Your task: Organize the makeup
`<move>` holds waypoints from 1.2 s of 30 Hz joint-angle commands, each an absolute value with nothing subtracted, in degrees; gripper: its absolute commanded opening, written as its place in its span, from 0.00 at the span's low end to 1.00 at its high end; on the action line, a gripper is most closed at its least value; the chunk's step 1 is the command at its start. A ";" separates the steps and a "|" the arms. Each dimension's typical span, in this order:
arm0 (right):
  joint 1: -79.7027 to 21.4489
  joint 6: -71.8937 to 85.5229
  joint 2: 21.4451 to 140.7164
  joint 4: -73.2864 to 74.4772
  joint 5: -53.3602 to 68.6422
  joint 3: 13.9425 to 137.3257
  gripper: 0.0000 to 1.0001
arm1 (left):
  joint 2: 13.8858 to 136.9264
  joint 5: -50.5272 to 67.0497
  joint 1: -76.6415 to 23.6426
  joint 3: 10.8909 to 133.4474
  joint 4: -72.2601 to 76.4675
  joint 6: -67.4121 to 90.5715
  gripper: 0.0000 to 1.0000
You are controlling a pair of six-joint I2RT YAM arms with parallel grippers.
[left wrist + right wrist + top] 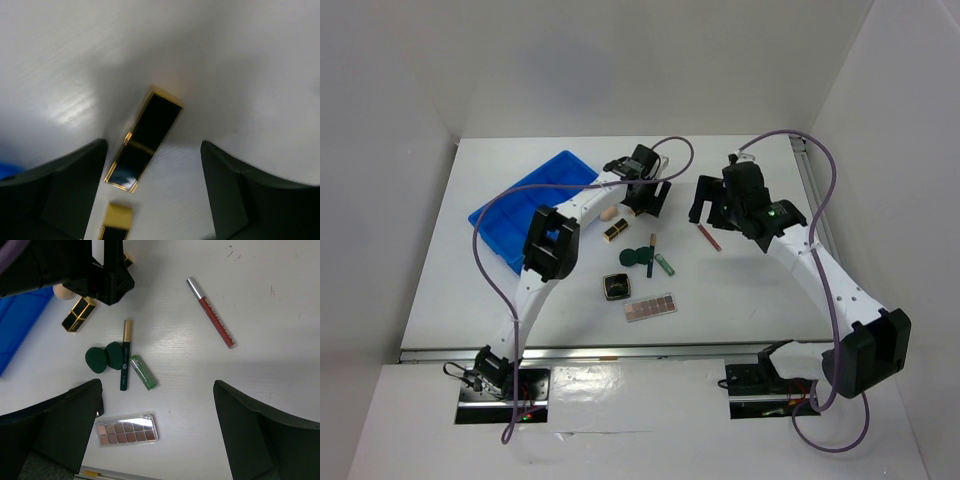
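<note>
The makeup lies loose mid-table. A black-gold lipstick tube (145, 142) lies just ahead of my open left gripper (155, 200), a second tube (115, 222) under it. My left gripper (652, 197) hovers beside the beige sponge (608, 214) and a lipstick (615, 231). My right gripper (157, 430) is open and empty, high above the eyeshadow palette (127, 429), green tube (143, 372), dark pencil (124, 355), two dark green round pieces (104, 357) and red pencil (210, 319). A dark square compact (616, 287) lies near the palette (650, 307).
The blue divided tray (535, 205) sits at the left, behind the left arm's elbow; its corner shows in the right wrist view (17, 325). The left arm's wrist (75, 265) fills the top left of that view. White walls enclose the table.
</note>
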State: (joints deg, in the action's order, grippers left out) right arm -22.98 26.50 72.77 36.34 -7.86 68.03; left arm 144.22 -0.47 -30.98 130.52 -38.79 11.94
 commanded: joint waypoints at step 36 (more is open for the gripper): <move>-22.76 29.36 69.52 36.39 -7.38 65.39 1.00 | 114.52 -0.18 -8.27 110.40 -31.91 45.23 0.00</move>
State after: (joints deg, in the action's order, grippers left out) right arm -22.98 28.91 71.26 36.91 -7.49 65.49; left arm 112.57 0.93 -8.62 114.17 -31.27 33.76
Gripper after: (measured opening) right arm 0.999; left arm 0.403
